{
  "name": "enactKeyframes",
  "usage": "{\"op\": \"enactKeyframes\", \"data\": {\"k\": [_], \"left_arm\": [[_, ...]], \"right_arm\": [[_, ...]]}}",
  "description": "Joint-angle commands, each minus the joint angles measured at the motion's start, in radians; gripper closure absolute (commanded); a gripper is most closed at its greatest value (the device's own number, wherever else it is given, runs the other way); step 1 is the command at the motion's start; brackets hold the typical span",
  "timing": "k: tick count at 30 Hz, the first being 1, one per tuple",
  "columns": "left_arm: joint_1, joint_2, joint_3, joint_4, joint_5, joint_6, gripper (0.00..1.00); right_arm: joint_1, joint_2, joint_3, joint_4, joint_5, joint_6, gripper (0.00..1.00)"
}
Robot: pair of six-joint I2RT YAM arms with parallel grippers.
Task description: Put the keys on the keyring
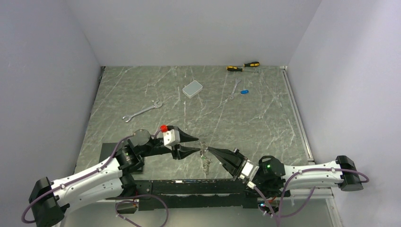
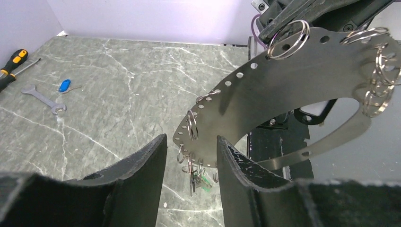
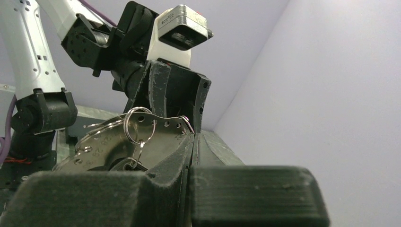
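- Keyring [image 2: 283, 90] is clamped in the right claw [image 3: 194, 136].
- Left claw [image 2: 191, 139] is spread apart just beside its lower end.
- Blue key [image 2: 65, 85] is probably to be fetched next.

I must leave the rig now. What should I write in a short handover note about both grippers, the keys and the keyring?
Right gripper: shut on the keyring, holding it above the table.
Left gripper: open at the keyring's lower edge, gripping nothing.
Done: a green key seems to hang at the keyring's bottom.
Left: the blue key lies far off on the table beside a wrench; it must be fetched and put on. I cannot find the black key.
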Motion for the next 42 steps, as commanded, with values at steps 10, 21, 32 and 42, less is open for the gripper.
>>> {"op": "enactKeyframes", "data": {"k": [10, 21, 32, 42], "left_arm": [[-0.015, 0.038, 0.048, 0.078, -0.011, 0.047, 0.54], [-0.018, 0.061, 0.058, 0.087, -0.014, 0.064, 0.74], [-0.021, 0.036, 0.086, -0.005, -0.012, 0.103, 1.00], [-0.022, -0.035, 0.166, -0.196, 0.010, 0.279, 1.00]], "right_arm": [[0.001, -0.017, 0.022, 0.041, -0.013, 0.028, 1.00], [0.003, -0.017, 0.021, 0.041, -0.013, 0.036, 1.00], [0.002, -0.046, 0.022, -0.008, -0.022, 0.048, 1.00], [0.001, -0.171, 0.007, -0.196, 0.111, 0.235, 0.48]]}}
